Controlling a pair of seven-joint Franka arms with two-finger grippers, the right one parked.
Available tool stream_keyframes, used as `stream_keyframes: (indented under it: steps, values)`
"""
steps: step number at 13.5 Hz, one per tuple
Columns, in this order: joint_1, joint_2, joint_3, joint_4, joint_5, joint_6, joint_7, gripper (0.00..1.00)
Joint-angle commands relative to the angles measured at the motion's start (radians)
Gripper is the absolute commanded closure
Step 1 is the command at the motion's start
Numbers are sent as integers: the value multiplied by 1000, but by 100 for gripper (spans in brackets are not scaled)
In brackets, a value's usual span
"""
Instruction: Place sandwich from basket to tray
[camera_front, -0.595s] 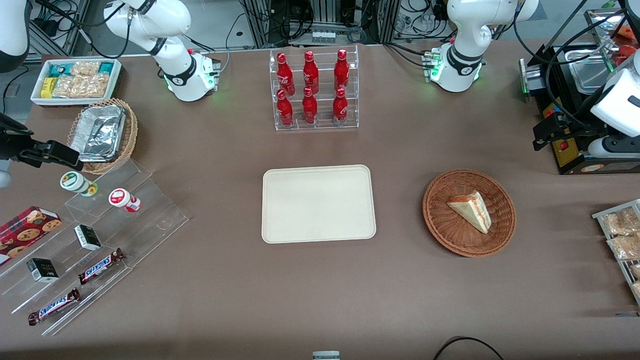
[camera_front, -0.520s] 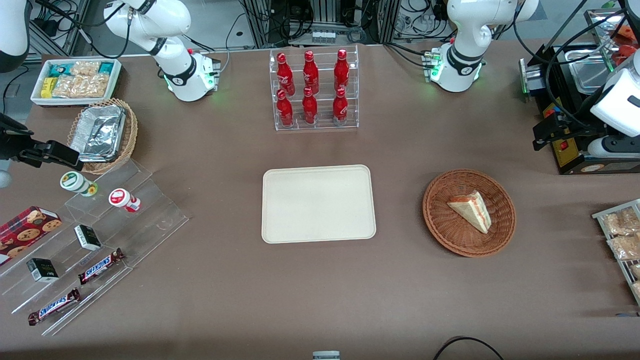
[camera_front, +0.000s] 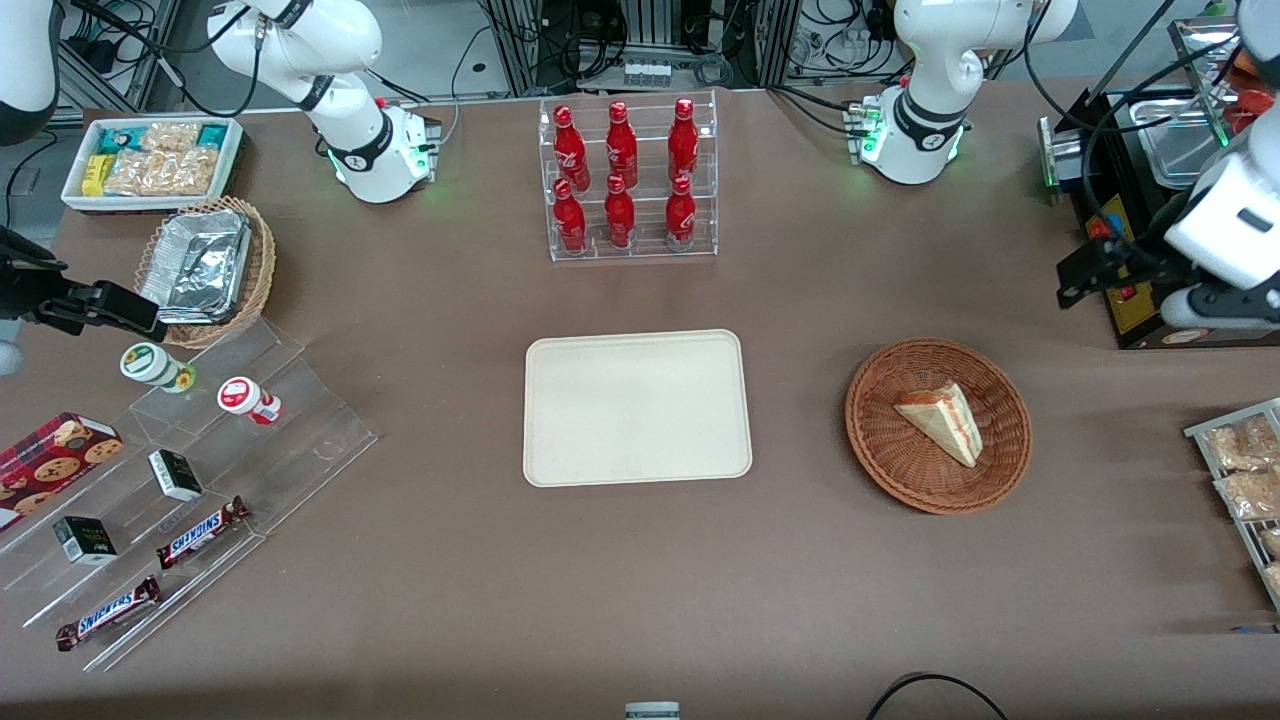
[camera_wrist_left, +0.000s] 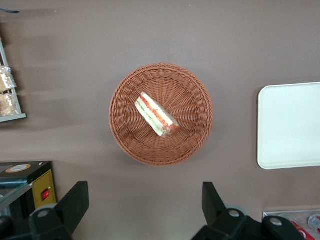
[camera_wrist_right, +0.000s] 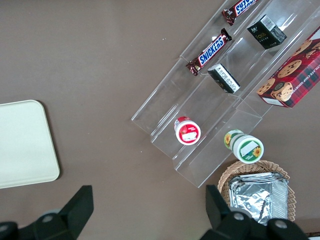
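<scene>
The sandwich (camera_front: 940, 422) (camera_wrist_left: 156, 115), a white wedge with red and green filling, lies in the round reddish-brown basket (camera_front: 870, 440) (camera_wrist_left: 125, 135). The cream tray (camera_front: 636, 408) (camera_wrist_left: 290, 125) sits bare at the table's middle, beside the basket toward the parked arm's end. My left gripper (camera_front: 1070, 280) (camera_wrist_left: 144, 200) hangs high above the table, farther from the front camera than the basket and toward the working arm's end. It is open, with nothing between its fingers, and apart from the basket.
A black machine (camera_front: 1130, 200) stands close by the gripper at the table's edge. A wire rack of snack packets (camera_front: 1240, 470) (camera_wrist_left: 7, 95) lies nearer the front camera. A clear rack of red bottles (camera_front: 630, 180) stands farther back than the tray.
The left arm and its gripper have barely moved. The sandwich, basket and tray have not moved.
</scene>
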Motion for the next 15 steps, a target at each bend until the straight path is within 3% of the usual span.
stream_keyframes:
  steps: [1,5,11,15]
  values:
    - [-14,-10,7,-139,17,145,-54,0]
    - [-14,-17,4,-324,16,386,-169,0]
    - [-14,-18,-18,-575,13,733,-621,0]
    - [-14,6,-18,-665,13,820,-726,0]
